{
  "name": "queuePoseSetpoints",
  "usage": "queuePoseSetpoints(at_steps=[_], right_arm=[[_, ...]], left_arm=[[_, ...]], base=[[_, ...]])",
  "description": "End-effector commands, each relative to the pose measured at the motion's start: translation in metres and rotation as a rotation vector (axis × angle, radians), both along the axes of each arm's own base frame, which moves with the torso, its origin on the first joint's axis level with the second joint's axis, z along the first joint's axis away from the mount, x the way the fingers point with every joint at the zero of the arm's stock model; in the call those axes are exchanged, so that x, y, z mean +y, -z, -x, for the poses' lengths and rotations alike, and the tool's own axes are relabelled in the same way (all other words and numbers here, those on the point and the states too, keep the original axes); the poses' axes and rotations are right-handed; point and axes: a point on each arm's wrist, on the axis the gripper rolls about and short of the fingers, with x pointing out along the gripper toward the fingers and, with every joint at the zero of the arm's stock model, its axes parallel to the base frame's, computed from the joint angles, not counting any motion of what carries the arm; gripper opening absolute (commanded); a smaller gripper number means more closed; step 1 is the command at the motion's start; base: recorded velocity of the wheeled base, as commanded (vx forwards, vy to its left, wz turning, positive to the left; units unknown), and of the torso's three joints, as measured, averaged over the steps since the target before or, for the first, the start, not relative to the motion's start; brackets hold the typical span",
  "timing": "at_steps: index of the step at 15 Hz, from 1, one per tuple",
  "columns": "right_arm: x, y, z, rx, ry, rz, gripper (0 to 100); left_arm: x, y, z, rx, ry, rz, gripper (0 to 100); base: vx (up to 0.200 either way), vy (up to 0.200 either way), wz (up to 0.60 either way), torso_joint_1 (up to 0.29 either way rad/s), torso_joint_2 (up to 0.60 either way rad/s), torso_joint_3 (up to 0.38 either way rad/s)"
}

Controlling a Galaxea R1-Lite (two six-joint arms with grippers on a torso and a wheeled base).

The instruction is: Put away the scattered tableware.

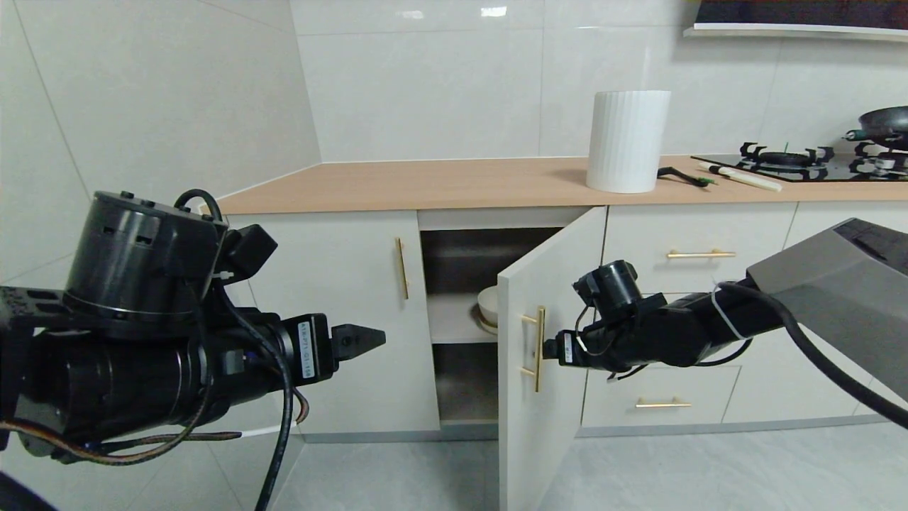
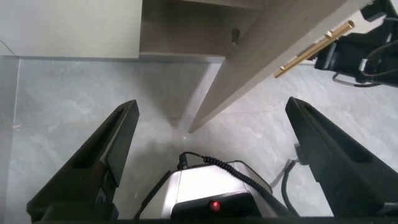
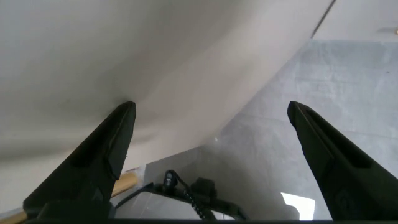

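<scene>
Head view tells you the bowl (image 1: 488,305) already sits on the cabinet shelf, so the right gripper (image 1: 547,349), jaws spread, waits beside the handle (image 1: 540,372) of the half-open door (image 1: 546,440), likely to swing it, while the left gripper (image 1: 369,339) hangs clear, jaws spread.

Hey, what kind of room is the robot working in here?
Most likely a home kitchen: a gas hob with a pan on it sits at the end of a wooden countertop, tiled walls stand behind, and bowls rest on a shelf inside the open lower cabinet.
</scene>
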Motion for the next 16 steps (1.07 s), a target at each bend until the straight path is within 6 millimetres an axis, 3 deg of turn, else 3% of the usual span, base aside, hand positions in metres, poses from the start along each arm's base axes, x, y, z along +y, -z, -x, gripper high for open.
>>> queuePoseSetpoints(at_steps=[1,4,13,16], right_arm=[[0.005,0.01,-0.005,0.015,0.002,0.0,100],[0.007,0.01,-0.007,0.016,0.019,-0.02,100],[0.014,0.013,-0.014,0.003,0.064,-0.085,100],[0.021,0.013,-0.019,0.011,0.108,-0.142,100]], left_arm=[[-0.001,0.002,-0.002,0.008,-0.001,-0.005,100],[-0.002,0.003,-0.003,0.01,-0.001,-0.008,100],[-0.002,0.004,-0.003,0.013,0.0,-0.009,100],[-0.002,0.003,-0.003,0.012,-0.002,-0.008,100]], base=[[0.0,0.0,0.0,0.0,0.0,0.0],[0.0,0.0,0.0,0.0,0.0,0.0],[0.2,0.0,0.0,0.003,0.0,0.003],[0.0,0.0,0.0,0.0,0.0,0.0]])
